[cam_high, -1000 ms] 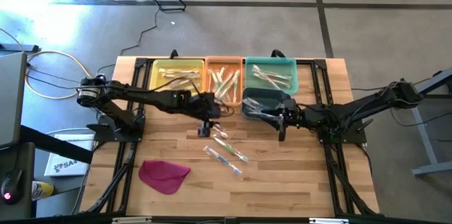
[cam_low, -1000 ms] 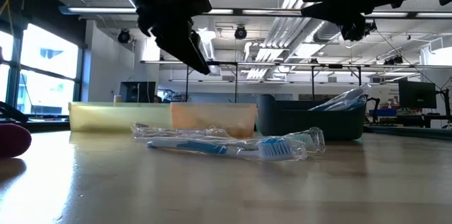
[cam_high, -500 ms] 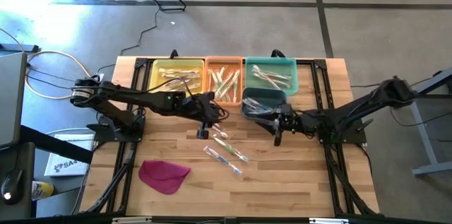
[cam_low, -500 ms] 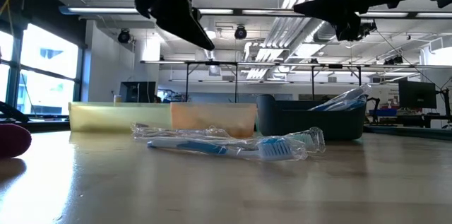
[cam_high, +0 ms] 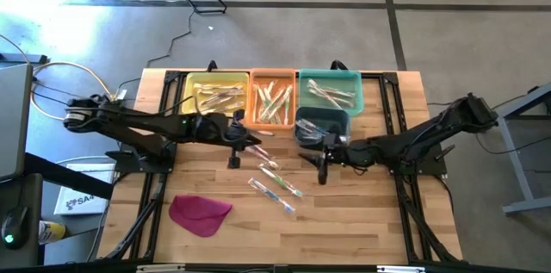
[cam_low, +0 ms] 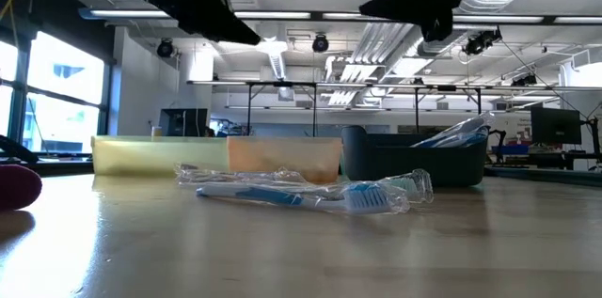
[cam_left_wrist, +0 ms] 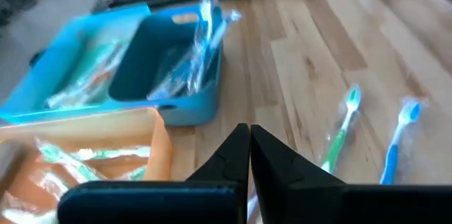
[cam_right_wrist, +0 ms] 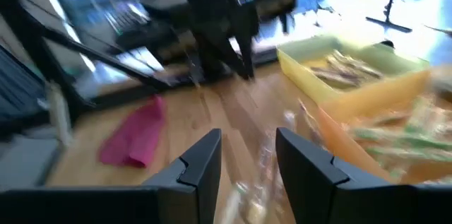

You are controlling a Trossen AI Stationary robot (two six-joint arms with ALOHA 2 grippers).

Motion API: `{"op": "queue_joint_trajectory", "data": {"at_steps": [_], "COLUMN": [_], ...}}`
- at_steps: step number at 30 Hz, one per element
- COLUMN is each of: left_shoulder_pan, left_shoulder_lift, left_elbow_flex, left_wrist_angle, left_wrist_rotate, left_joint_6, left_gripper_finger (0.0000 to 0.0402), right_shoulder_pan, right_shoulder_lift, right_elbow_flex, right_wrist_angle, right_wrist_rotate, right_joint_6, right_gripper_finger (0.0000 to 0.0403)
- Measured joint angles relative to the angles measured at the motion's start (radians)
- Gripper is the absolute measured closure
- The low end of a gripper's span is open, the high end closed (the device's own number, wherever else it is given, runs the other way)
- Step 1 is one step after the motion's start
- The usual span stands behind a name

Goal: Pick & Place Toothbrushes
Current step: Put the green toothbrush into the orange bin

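Observation:
At least four wrapped toothbrushes (cam_high: 277,180) lie loose on the wooden table's middle, a blue one (cam_low: 292,196) nearest in the low view. More toothbrushes fill the yellow tray (cam_high: 191,92), orange tray (cam_high: 255,101), teal tray (cam_high: 355,92) and dark blue bin (cam_high: 303,120) at the far edge. My left gripper (cam_high: 256,142) hangs shut and empty, above the table, left of the loose toothbrushes (cam_left_wrist: 339,128); its fingertips (cam_left_wrist: 249,146) meet. My right gripper (cam_high: 322,170) hovers open and empty, in front of the bin, right of the loose toothbrushes; its fingers (cam_right_wrist: 205,160) stand apart.
A magenta cloth (cam_high: 200,213) lies near the table's front left corner. Wrapped toothbrushes (cam_low: 461,132) stick up out of the dark bin. Black frame rails (cam_high: 155,195) run along the table's left and right sides. Bare wood lies along the near edge.
My left gripper has drawn back toward the table's left edge and risen, tipping closer to level. My right gripper has gone from beside the dark bin toward the loose toothbrushes, leftward and a little nearer. The toothbrushes have stayed where they lay.

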Motion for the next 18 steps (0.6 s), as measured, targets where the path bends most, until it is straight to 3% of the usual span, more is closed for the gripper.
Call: {"op": "queue_joint_trajectory", "data": {"at_steps": [9, 18], "left_shoulder_pan": [0.0, 0.0], "left_shoulder_lift": [-0.197, -0.387], "left_elbow_flex": [-0.125, -0.195], "left_wrist_angle": [0.032, 0.037], "left_wrist_rotate": [-0.01, -0.016], "left_joint_6": [-0.018, -0.032], "left_gripper_finger": [0.0391, 0.0391], "right_shoulder_pan": [0.006, 0.025], "right_shoulder_lift": [0.162, 0.32], "right_elbow_flex": [0.24, 0.406], "right_wrist_angle": [-0.347, -0.483], "right_wrist_rotate": [0.025, -0.051], "right_joint_6": [0.004, 0.004], "right_gripper_finger": [0.0275, 0.0275]}}
